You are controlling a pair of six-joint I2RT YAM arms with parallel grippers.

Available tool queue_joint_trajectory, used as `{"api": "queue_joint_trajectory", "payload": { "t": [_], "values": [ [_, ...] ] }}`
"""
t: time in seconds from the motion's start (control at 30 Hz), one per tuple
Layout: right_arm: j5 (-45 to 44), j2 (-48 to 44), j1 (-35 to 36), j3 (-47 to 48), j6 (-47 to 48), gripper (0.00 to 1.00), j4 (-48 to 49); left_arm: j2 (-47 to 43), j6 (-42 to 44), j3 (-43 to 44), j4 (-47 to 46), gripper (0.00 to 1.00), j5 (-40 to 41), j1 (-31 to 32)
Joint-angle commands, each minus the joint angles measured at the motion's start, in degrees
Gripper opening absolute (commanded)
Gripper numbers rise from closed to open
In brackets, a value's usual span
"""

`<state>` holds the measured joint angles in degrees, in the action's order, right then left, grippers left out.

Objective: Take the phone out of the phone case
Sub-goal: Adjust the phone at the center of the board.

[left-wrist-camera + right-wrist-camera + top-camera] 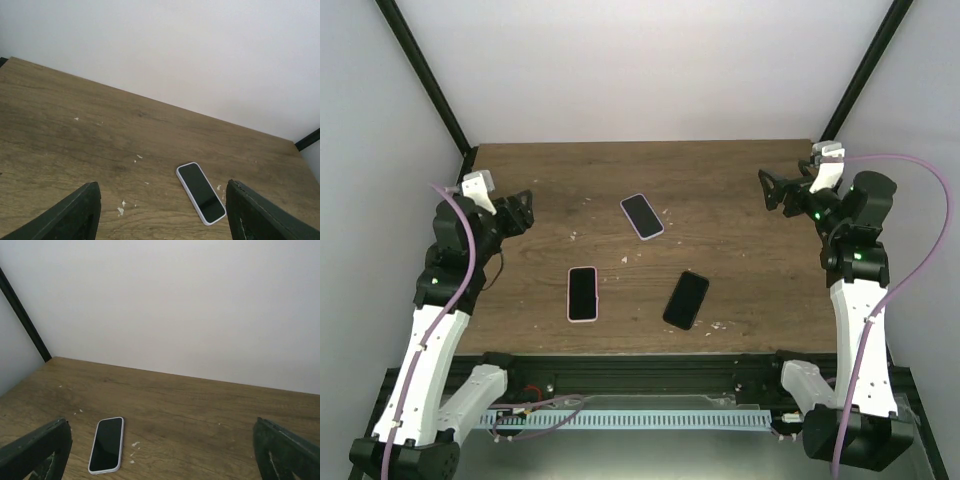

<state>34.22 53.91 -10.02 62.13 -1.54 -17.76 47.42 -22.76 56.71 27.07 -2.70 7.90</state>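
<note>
White walls enclose the wooden worktop [750, 280]. Left hand [523, 212] and right hand [772, 190] hover at opposite edges, fingers apart, empty. Between them, unobstructed, lie a pale-cased phone [642, 216] far, a pink-cased phone [582, 294] and a black phone [686, 299] nearer, among white specks [625, 258].

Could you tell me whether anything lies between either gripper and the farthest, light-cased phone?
Nothing visible does. Only bare table with a few pale flecks separates the left gripper and the right gripper from the light-cased phone. The pink-cased phone and the black phone lie nearer the arms, off both paths.
</note>
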Motion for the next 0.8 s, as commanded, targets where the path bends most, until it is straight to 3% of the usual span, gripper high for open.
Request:
{"api": "queue_joint_trajectory", "payload": {
  "t": [0.0, 0.1, 0.23, 0.27, 0.37, 0.47, 0.53, 0.7, 0.77],
  "values": [
    [-1.6, -1.2, 0.6, -0.7, -0.9, 1.00, 0.6, -0.3, -0.5, 0.6, -0.8, 0.70, -0.1, -0.4],
    [1.2, -1.6, 0.6, -3.1, -0.5, 1.00, 1.6, -0.7, -0.7, -0.8, -1.7, 0.73, -0.5, -0.3],
    [10.6, -1.7, 0.5, -7.4, 6.2, 1.00, 2.3, -2.5, -3.7, -7.8, -6.7, 0.93, -2.6, -0.4],
    [12.3, -1.3, 0.5, -8.5, 7.3, 1.00, 2.3, -2.4, -4.4, -9.8, -8.2, 0.99, -4.4, -0.4],
    [16.2, 1.2, 0.6, -11.8, 9.5, 1.00, 2.2, -1.6, -8.1, -15.9, -14.1, 1.00, -13.1, -0.3],
    [17.7, 5.9, 1.0, -14.6, 11.7, 1.00, 1.2, 2.8, -12.7, -20.9, -25.7, 1.00, -25.3, 1.5],
    [17.1, 9.2, 1.5, -14.6, 13.8, 1.00, -0.7, 8.9, -10.4, -16.9, -19.8, 1.00, -18.9, 8.5],
    [13.0, 19.1, 2.7, -12.7, 14.2, 0.98, -2.9, 28.7, -1.6, 0.0, -4.4, 1.00, 9.2, 33.4],
    [12.1, 20.0, 3.0, -12.6, 14.2, 0.98, -2.8, 34.3, 1.6, 3.8, -3.5, 1.00, 12.9, 37.9]
  ]
}}
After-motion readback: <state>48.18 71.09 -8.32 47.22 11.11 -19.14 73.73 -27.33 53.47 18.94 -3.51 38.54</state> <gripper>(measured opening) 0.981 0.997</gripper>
